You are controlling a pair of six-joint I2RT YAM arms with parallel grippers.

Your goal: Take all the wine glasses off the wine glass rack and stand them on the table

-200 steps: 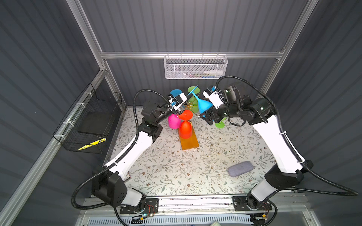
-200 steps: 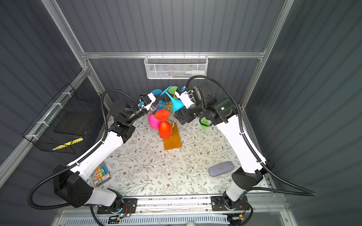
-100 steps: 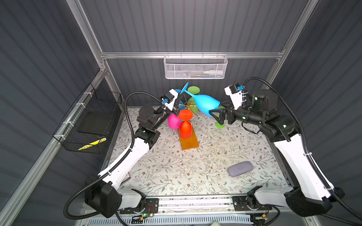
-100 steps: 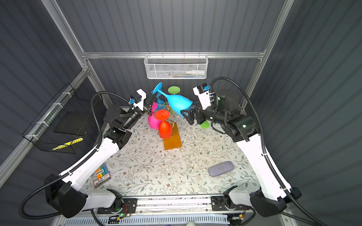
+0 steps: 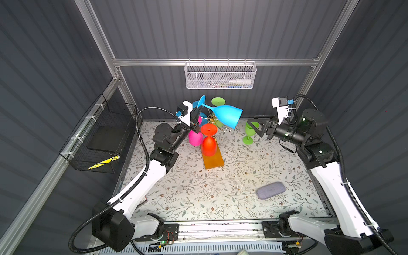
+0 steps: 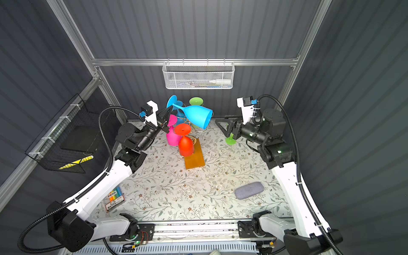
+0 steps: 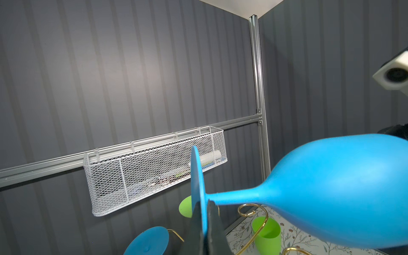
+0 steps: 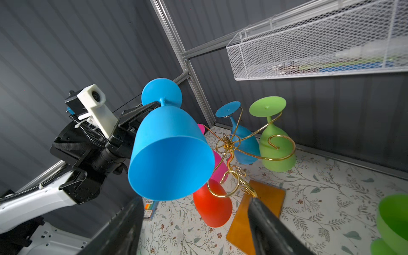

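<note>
The light-blue wine glass (image 5: 227,113) (image 6: 197,114) lies nearly level in the air above the wine glass rack (image 5: 213,157), its bowl pointing right. My left gripper (image 5: 198,109) (image 7: 204,223) is shut on the glass's round foot, pinching the disc edge-on. The gold wire arms of the rack (image 8: 229,145) carry a red glass (image 5: 208,145), a pink glass (image 5: 195,138), a second blue glass (image 8: 242,141) and a green glass (image 8: 276,152), all hanging upside down. My right gripper (image 5: 257,125) (image 8: 195,203) is open and empty, apart from the held glass's rim, to its right.
Another green glass (image 5: 250,132) stands upright on the mat right beside the right gripper. A white mesh basket (image 5: 219,76) hangs on the back wall, a black wire basket (image 5: 103,136) on the left wall. A grey case (image 5: 270,193) and a marker pack (image 6: 113,198) lie nearer the front.
The blue glass has come away from the rack arms and tipped level in the left gripper. The right arm has drawn back to the right, away from the glass, and its jaws have narrowed a little.
</note>
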